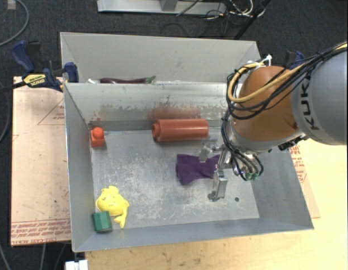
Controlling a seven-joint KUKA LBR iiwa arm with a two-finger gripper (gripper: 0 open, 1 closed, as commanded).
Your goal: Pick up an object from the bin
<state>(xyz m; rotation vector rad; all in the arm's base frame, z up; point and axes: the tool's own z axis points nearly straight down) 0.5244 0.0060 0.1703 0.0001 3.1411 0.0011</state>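
Scuffed grey bin (157, 207), dark floor (44, 16) around

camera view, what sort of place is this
Most likely a robotics lab: a KUKA arm reaches into a grey metal bin of odd test things, a purple cloth and a yellow toy, with cables on the floor behind.

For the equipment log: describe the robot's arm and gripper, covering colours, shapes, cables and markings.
The arm is a thick, rounded grey tube with black KUKA lettering. Its wrist wears a smooth orange-brown dome cover, with yellow and black cables looping over it. The gripper is small, of bare silvery metal, with thin wires bunched beside it.
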